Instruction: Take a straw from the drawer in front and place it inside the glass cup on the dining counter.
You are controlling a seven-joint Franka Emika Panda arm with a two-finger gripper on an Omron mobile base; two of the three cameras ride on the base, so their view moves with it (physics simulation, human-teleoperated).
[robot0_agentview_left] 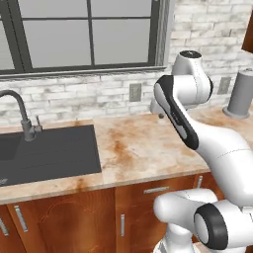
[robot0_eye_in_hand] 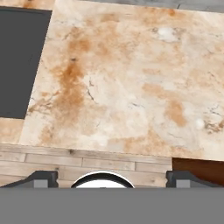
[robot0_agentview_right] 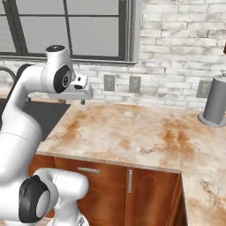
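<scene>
The end effector point(robot0_eye_in_hand: 112, 178) is hovering above the marble desk point(robot0_eye_in_hand: 131, 87) with its fingers spread wide, gripping nothing; the closed drawer point(robot0_agentview_left: 155, 190) is sitting below the desk edge beside the dark sink point(robot0_agentview_left: 44, 153).

My left base camera sits behind my arm point(robot0_agentview_left: 197, 133) and looks forward and down over the marble counter point(robot0_agentview_left: 138, 148), taking in the dark sink point(robot0_agentview_left: 44, 153), the window point(robot0_agentview_left: 79, 34) and the brick wall. My right base camera faces the same stretch of counter point(robot0_agentview_right: 132, 137) from the other side, with my arm at its left. Both share the counter top, the wall outlets point(robot0_agentview_right: 109, 82), the grey cylinder point(robot0_agentview_right: 216, 106) and the cabinet fronts point(robot0_agentview_right: 150, 190) below. My hand camera hangs above the counter point(robot0_eye_in_hand: 127, 83), looking steeply down at it, with the sink's edge point(robot0_eye_in_hand: 19, 61) at its left.
</scene>
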